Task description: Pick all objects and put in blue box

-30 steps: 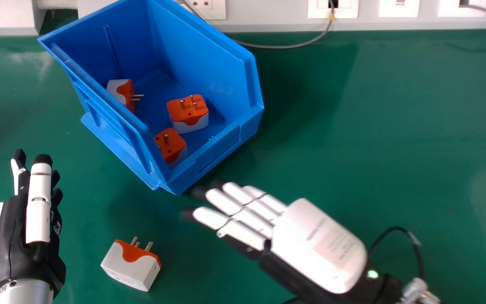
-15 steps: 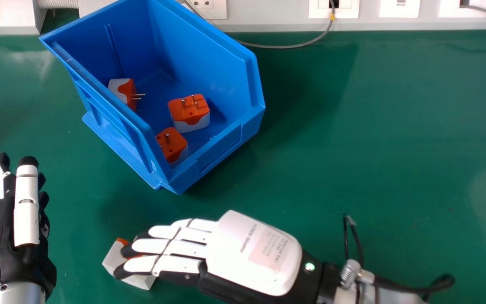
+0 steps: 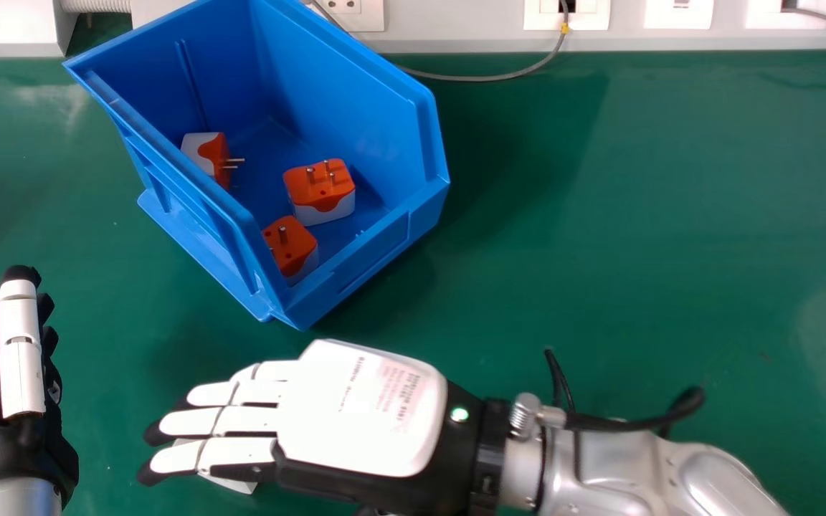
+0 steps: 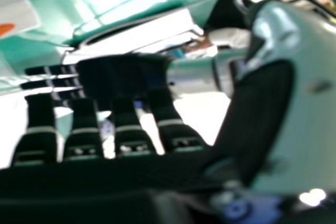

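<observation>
Right hand [image 3: 355, 408]: smooth white shell, fingers extended, partly covering 1 blocky adapter [image 3: 230, 483]; grip absent. Left hand [image 3: 8, 401]: view's left edge, fingers straight. Glossy blue box [image 3: 355, 93]: 3 orange-and-white pronged plugs [image 3: 320, 188].

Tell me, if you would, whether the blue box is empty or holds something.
Not empty: three plug adapters lie in the blue box, bare floor showing between them.
</observation>
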